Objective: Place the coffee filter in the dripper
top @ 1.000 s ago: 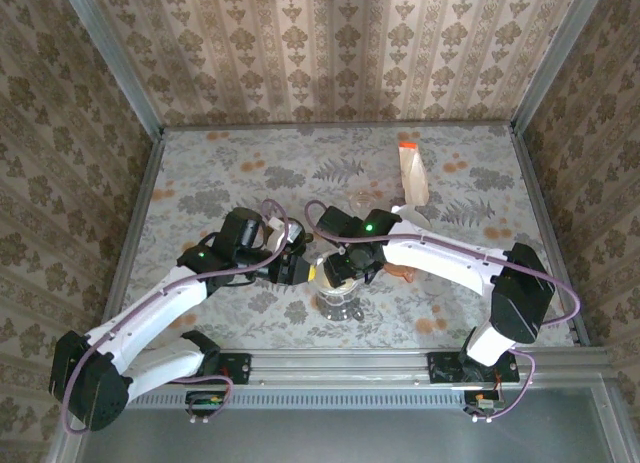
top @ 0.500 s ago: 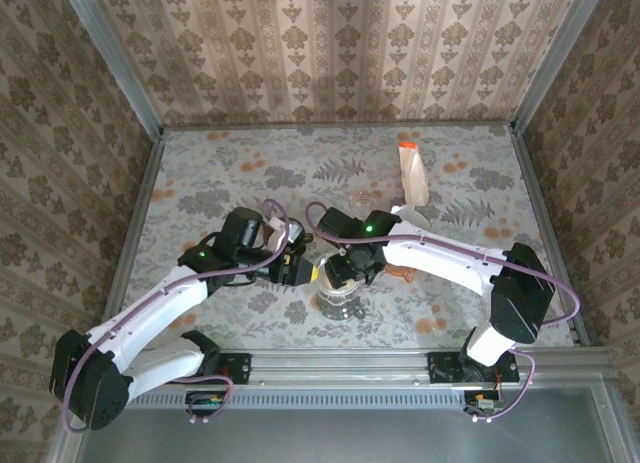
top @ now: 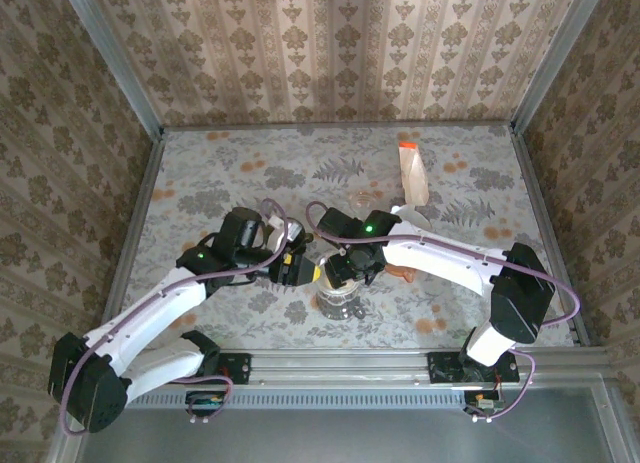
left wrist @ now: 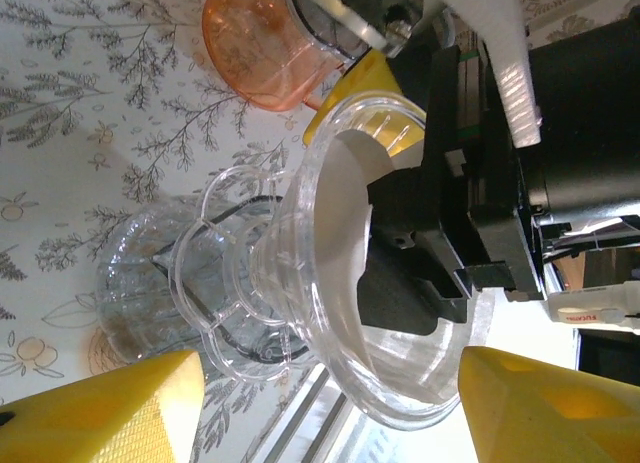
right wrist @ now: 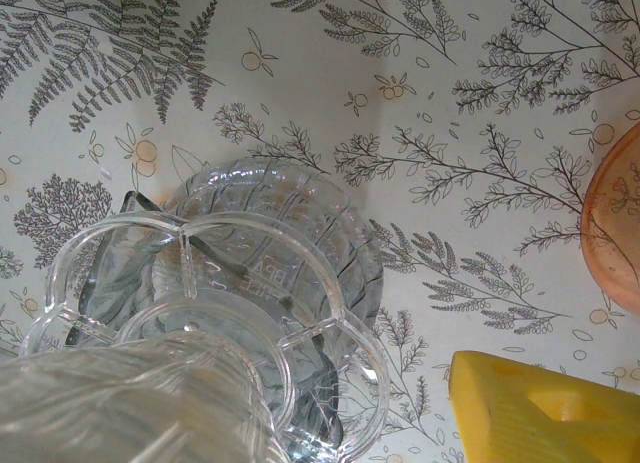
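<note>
Top: left gripper [top: 297, 269] and right gripper [top: 338, 273] both close by the clear ribbed plastic dripper [top: 340, 301].

Left wrist: left jaws have spread wide since a second ago. White paper coffee filter [left wrist: 335, 223] rests inside dripper, released; placement likely done.

Right wrist: one yellow finger [right wrist: 540, 408] beside dripper. Right jaws are part open.

Bright, even light with soft shadows; glare whitens the dripper [left wrist: 300, 283] rim, and nearby yellow fingers [left wrist: 100, 413] look blurred.

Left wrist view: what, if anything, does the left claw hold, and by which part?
Nothing. The left claw has its jaws wide apart either side of the dripper, gripping neither it nor the filter sitting inside it.
</note>
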Tool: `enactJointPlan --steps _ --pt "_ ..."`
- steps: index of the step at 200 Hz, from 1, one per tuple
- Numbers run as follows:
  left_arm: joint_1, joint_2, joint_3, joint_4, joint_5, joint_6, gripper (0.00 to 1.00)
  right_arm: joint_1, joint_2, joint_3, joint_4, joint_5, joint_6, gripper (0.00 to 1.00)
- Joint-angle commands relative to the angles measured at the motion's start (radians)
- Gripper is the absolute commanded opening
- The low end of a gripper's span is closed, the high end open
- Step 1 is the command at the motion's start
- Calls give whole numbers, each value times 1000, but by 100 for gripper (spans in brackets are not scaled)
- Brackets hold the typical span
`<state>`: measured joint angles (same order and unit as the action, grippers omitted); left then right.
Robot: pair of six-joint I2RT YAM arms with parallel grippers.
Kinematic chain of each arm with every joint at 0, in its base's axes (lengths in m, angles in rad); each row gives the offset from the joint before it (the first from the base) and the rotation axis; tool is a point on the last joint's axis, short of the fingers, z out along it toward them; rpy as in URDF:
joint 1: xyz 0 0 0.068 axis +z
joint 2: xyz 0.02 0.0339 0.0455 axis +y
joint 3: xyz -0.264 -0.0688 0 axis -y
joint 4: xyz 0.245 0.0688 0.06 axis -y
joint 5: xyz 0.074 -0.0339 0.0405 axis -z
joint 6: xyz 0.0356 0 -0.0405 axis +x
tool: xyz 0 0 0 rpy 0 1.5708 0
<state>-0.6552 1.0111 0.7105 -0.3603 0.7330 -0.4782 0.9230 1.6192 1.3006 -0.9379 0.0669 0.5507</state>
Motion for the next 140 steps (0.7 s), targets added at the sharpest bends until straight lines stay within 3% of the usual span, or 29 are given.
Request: enactJointPlan --steps 1,45,87,140 --pt "-6 23 31 23 10 2 68 7 25 1 7 24 14 67" --pt "-8 56 32 21 2 0 61 11 25 8 11 21 18 67" --pt "-11 58 27 6 -6 0 44 11 15 15 9 27 20 67" --pt "-11 54 30 -6 -11 3 40 11 -23 53 -20 61 12 69"
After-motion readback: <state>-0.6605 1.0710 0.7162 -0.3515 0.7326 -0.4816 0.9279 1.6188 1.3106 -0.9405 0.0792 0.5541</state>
